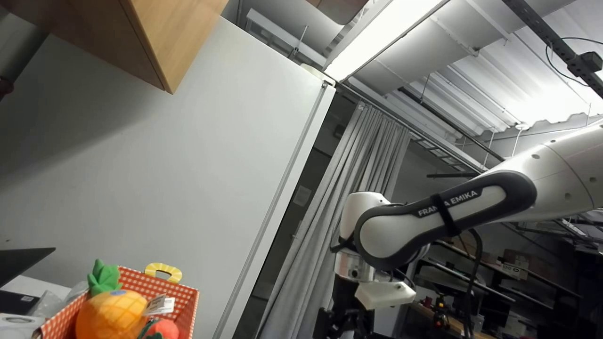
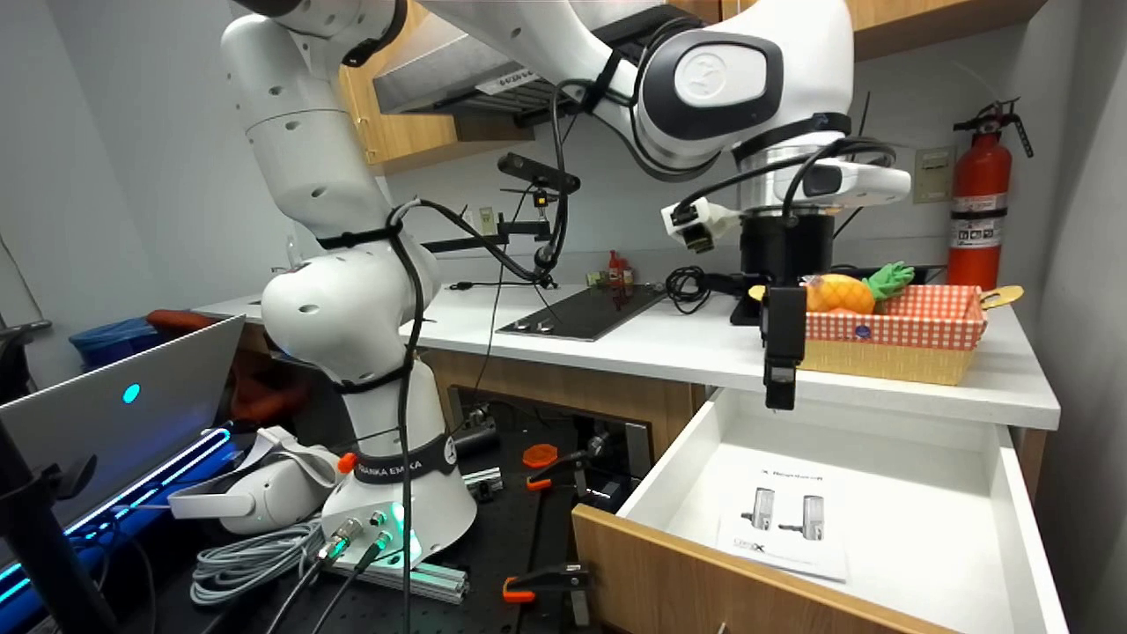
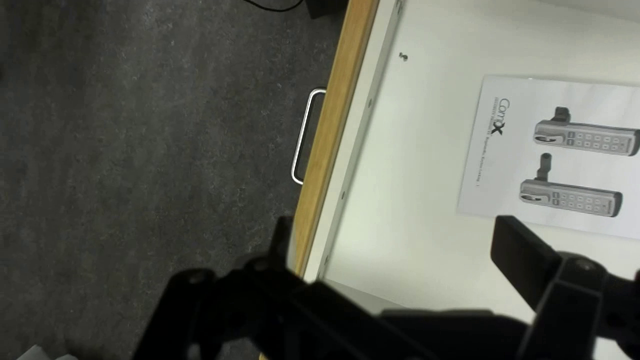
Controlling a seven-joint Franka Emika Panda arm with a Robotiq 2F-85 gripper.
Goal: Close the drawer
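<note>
The drawer point(image 2: 669, 586) is pulled out from under the white counter in an exterior view. It has a wooden front and white inside walls. The wrist view shows its wooden front edge point(image 3: 325, 150) and a metal handle point(image 3: 301, 137) on the outer face. A printed sheet point(image 2: 792, 537) lies inside, also in the wrist view point(image 3: 480, 165). My gripper point(image 2: 780, 361) points down above the drawer, near the counter's front edge. In the wrist view its jaws point(image 3: 400, 250) are wide apart with nothing between them. The gripper point(image 1: 346, 322) is partly cut off in an exterior view, where the drawer is out of view.
A checked basket point(image 2: 898, 357) with plush fruit stands on the counter point(image 2: 1030, 387) behind the gripper. A fire extinguisher point(image 2: 979, 211) and side wall point(image 2: 1092, 352) are at the right. A cooktop point(image 2: 585, 313) lies further along. Clamps point(image 2: 550, 579) sit beside the drawer front.
</note>
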